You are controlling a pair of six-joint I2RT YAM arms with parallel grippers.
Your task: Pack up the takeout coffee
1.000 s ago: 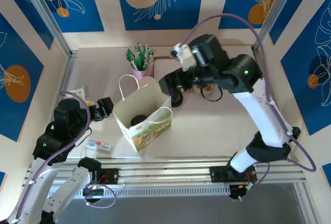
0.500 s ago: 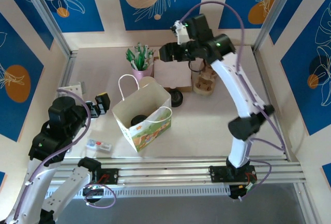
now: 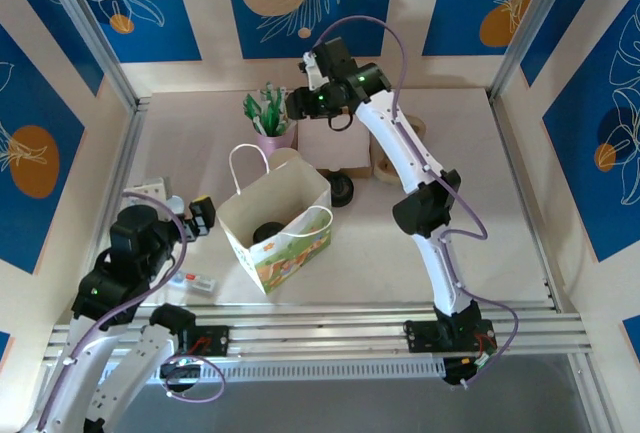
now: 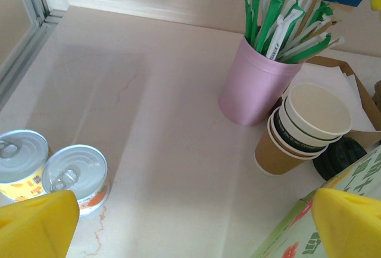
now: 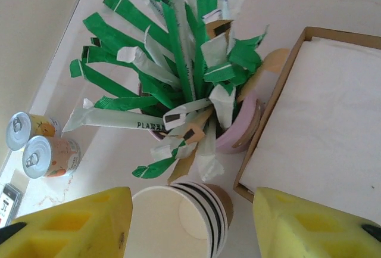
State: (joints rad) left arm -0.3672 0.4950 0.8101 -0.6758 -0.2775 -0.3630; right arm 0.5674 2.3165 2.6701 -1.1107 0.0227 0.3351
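My right jaws stand partly open, nothing between the yellow pads (image 5: 65, 225), right above the stack of lidless cups (image 5: 184, 222) and the straw pot (image 5: 241, 130), so closing or dropping here could crush a cup or spill the straws (image 5: 172, 85) across the worktop (image 4: 166, 127). My left jaws are spread wide and empty by the tins (image 4: 74, 174); the takeout coffee (image 3: 268, 232) seems to sit inside the paper bag (image 3: 290, 251), which a careless sweep could topple

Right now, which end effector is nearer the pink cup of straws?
Right. The right end effector hovers just above the pink cup; the left end effector sits well short of it, left of the paper bag.
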